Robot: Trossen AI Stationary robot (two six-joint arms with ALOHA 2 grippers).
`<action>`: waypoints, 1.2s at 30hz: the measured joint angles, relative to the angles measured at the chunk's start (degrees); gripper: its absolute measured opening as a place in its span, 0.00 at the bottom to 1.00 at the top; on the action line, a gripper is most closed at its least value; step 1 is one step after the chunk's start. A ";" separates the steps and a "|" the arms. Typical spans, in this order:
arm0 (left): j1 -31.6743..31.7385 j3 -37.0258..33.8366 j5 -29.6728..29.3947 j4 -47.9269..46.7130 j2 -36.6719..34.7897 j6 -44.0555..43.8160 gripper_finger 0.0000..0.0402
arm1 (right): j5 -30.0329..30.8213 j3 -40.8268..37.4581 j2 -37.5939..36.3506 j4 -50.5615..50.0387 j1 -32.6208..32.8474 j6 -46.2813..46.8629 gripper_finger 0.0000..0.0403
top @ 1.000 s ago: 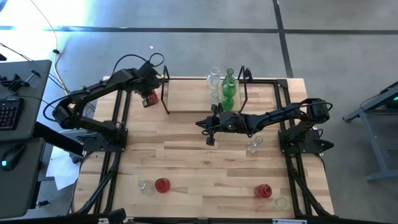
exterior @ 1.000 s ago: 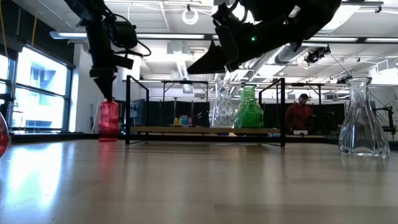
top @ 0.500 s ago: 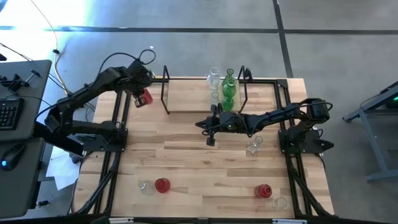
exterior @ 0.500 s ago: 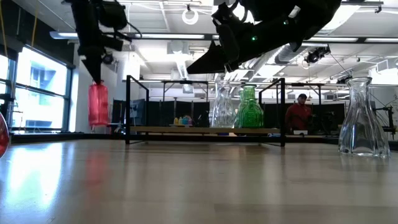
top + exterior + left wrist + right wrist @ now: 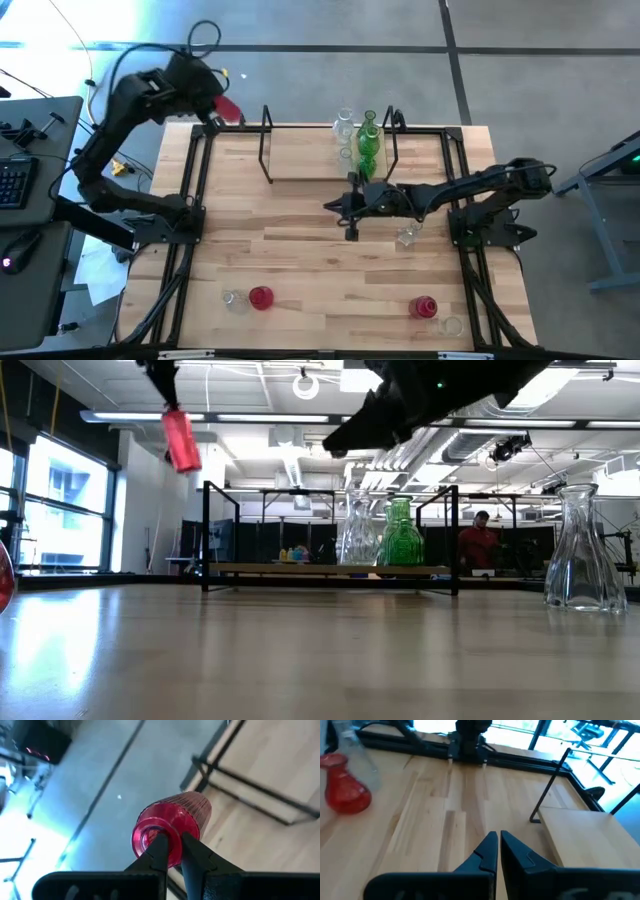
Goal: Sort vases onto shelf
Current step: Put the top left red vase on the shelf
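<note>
Since a second ago, I am lifting the ribbed red glass vase [image 5: 227, 106] from table level beside the shelf's end to well above it, over the table's far left corner; my right arm is shifting only slightly.

Item 1: left gripper [image 5: 172, 851], jaws pinching the vase's rim, one finger inside the mouth, one outside. Vase is hanging clear of every surface, near the low light-wood shelf with black wire end frames [image 5: 310, 160] but outside its left frame.

Item 2: right gripper [image 5: 350, 222], jaws closed on nothing, waiting over the table's middle, just in front of the shelf.

Item 3: already on the shelf's right end, a green glass vase [image 5: 401, 538] and clear glass ones, upright.

Handling note: I am judging that the carry should clear the left wire frame from above, then descend onto bare board, well apart from the standing vases.

Orientation: the vase's long axis is running tilted, mouth up in the grip, base swinging down and toward the shelf; it needs levelling upright before release.
</note>
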 joint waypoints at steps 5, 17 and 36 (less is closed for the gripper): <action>-3.97 9.27 0.36 -0.68 3.45 -0.46 0.04 | -0.32 -4.47 -2.11 6.23 0.19 -1.45 0.00; -15.91 23.92 0.70 -0.81 20.51 1.92 0.04 | -1.25 -11.59 -11.62 9.76 0.10 0.04 0.00; -17.67 26.36 1.36 6.80 44.75 12.20 0.04 | -0.31 -12.03 -11.80 7.36 1.10 -0.97 0.00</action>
